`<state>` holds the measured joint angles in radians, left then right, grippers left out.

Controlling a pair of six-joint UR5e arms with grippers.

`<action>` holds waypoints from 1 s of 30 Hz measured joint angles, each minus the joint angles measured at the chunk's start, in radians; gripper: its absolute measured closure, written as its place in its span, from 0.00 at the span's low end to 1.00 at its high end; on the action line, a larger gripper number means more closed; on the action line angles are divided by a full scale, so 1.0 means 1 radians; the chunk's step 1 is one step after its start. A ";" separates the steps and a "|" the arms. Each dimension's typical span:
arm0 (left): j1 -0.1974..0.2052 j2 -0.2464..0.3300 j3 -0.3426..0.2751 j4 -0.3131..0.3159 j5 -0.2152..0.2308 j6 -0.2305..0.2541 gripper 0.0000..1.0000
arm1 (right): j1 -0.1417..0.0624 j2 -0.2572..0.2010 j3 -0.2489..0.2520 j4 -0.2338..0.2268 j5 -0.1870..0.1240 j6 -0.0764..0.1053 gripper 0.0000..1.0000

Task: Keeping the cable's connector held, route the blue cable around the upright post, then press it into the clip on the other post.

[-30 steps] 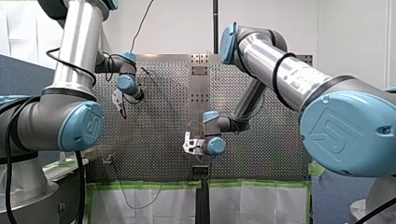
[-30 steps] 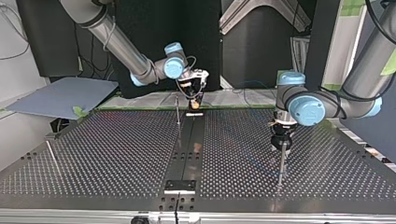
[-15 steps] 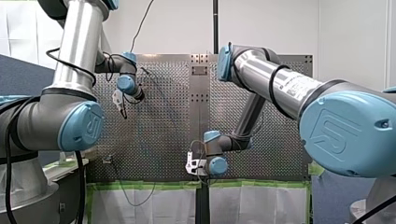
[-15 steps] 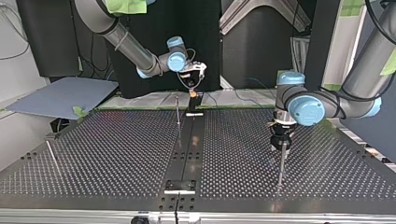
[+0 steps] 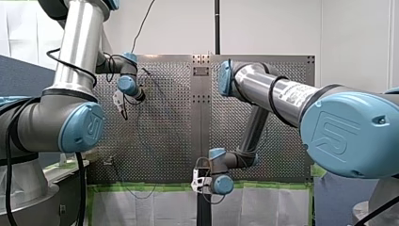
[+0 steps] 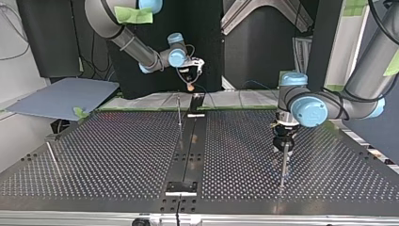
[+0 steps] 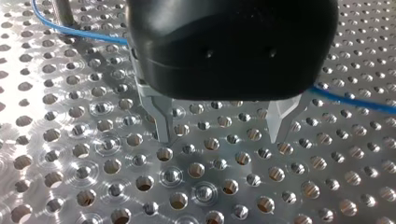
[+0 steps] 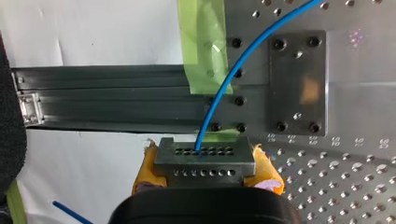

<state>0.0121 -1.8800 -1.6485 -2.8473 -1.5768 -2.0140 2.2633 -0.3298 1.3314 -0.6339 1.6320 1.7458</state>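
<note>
Perforated steel table (image 6: 117, 155) fills the scene, with green tape (image 8: 205, 46) along its edge. My right gripper (image 8: 204, 173) hangs at that edge, yellow pads (image 8: 145, 171) clamped on the grey connector (image 8: 204, 158), whose long axis runs pad to pad. The blue cable (image 8: 218, 100) leaves its holed face pointing straight ahead of the gripper, then curves away over the table. My left gripper (image 7: 219, 140) hovers above the holes, fingers (image 7: 161, 123) spread with nothing between them, and the cable runs behind it beside a post (image 7: 63, 11).

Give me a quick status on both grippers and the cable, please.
Right gripper shut on connector. Left gripper open, empty, above table. Blue cable runs past post. No obstruction seen.
</note>
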 joint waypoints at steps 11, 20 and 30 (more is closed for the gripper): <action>0.000 0.000 0.000 0.000 -0.001 0.000 0.00 | -0.040 0.018 0.044 -0.093 -0.002 0.059 1.00; -0.003 0.000 0.000 0.000 -0.002 0.000 0.00 | -0.077 0.079 0.045 -0.110 0.001 0.066 1.00; -0.002 0.000 0.000 0.000 -0.002 -0.001 0.00 | -0.096 0.087 0.056 -0.113 0.007 0.014 1.00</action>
<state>0.0104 -1.8802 -1.6485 -2.8473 -1.5792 -2.0148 2.1669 -0.2427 1.3873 -0.7467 1.6385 1.7602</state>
